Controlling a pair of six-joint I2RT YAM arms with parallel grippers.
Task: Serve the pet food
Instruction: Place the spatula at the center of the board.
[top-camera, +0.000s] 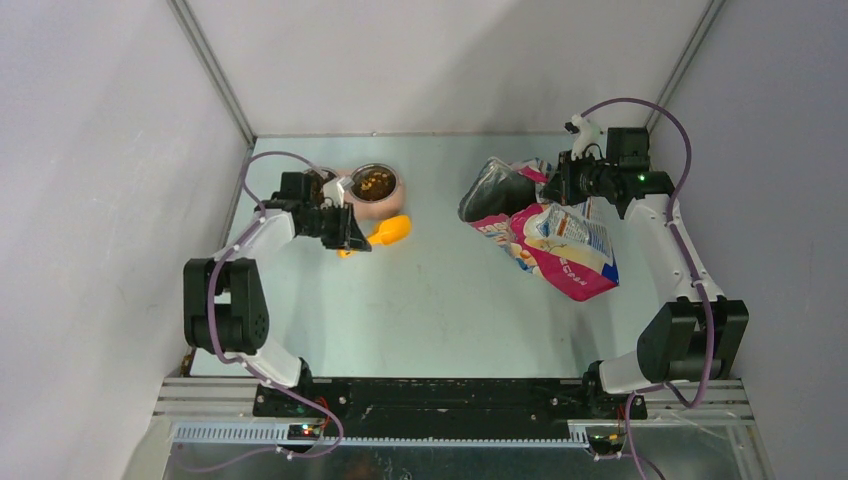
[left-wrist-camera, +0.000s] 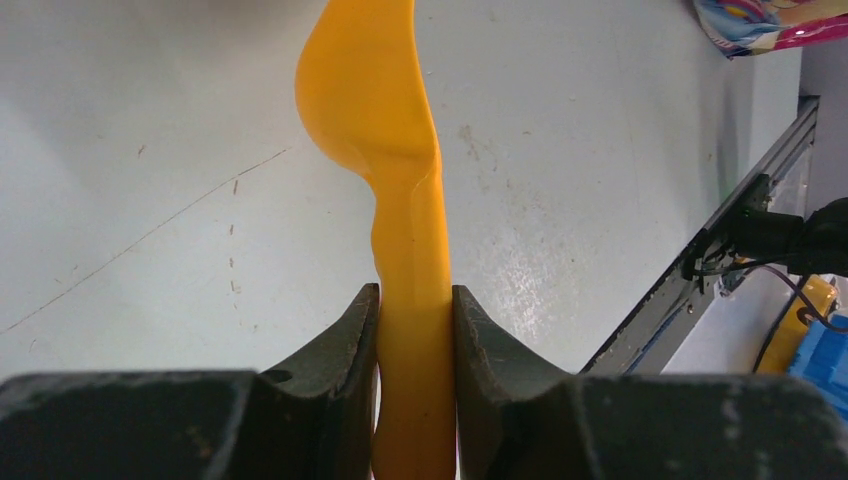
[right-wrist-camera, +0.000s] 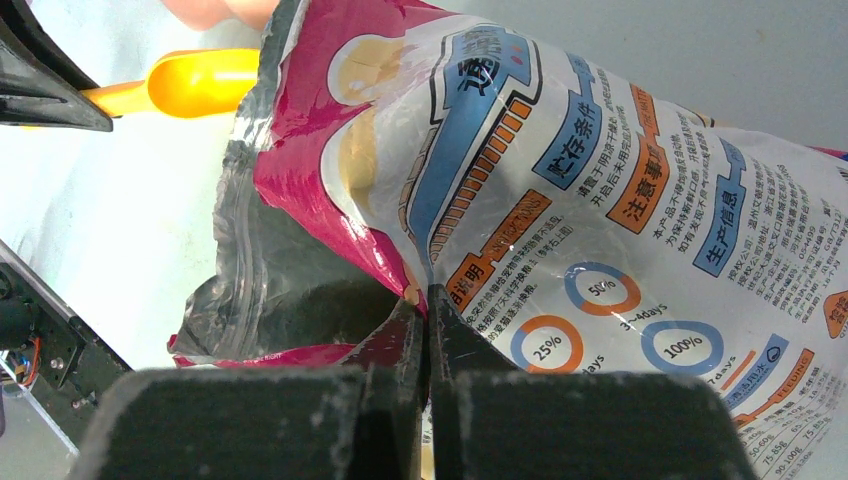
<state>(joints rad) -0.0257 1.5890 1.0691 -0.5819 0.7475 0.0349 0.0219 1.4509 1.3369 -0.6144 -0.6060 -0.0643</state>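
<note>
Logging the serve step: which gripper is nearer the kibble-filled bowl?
Left. The left gripper, holding the orange scoop, is right beside the bowl; the right gripper grips the bag across the table.

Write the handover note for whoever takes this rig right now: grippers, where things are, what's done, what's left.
Left gripper: shut on the handle of the orange scoop; the scoop is beside the feeder and looks empty.
Right gripper: shut on the mouth rim of the cat food bag; the mouth gapes open and the bag is held up over the table.
Done: kibble is in one feeder bowl.
Left: the second bowl is partly hidden under the left arm. Check it, then probably scoop again or set things down.
</note>
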